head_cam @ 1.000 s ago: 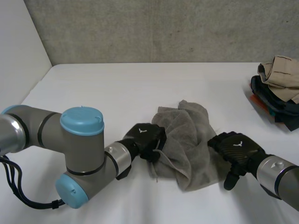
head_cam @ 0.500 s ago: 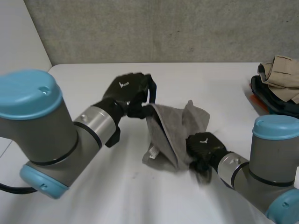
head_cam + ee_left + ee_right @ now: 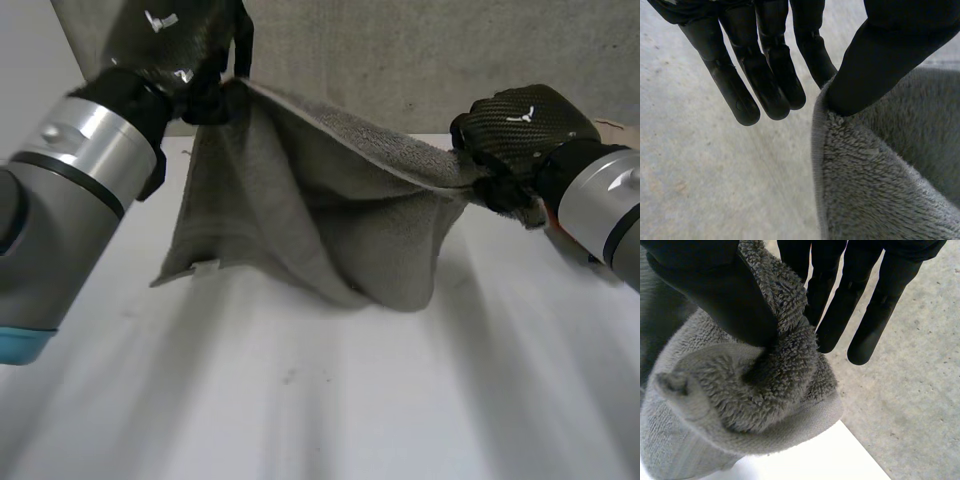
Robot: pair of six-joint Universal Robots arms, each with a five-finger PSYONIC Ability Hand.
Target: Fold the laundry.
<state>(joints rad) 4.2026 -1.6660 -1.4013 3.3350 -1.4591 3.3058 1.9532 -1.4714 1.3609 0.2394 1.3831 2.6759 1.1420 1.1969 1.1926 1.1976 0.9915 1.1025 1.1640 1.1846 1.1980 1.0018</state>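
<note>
The left hand (image 3: 178,45) is high at the left of the head view, in front of the grey concrete wall (image 3: 400,60), and pinches one corner of a grey towel (image 3: 320,210). In its own wrist view the thumb (image 3: 875,60) presses the towel's hemmed edge against the nearest finger. The other fingers (image 3: 765,75) reach out straight beside it, apart from the cloth.

The right hand (image 3: 515,130) is opposite and a little lower, clamped on the other end of the towel's upper edge. Its wrist view shows the thumb (image 3: 705,290) squeezing a bunched, rolled wad of terry cloth against the fingers behind it. The remaining fingers (image 3: 865,310) are straight and clear of the towel.

Between the two hands the upper edge runs in a fairly tight line, sloping down from the left hand to the right. Below that line the towel hangs in loose folds over the white table (image 3: 300,400). One lower corner flares outward under the left arm (image 3: 70,190), and the deepest fold sags on the side nearer the right hand. That fold hangs close to the tabletop, but it is not possible to tell whether it touches.
</note>
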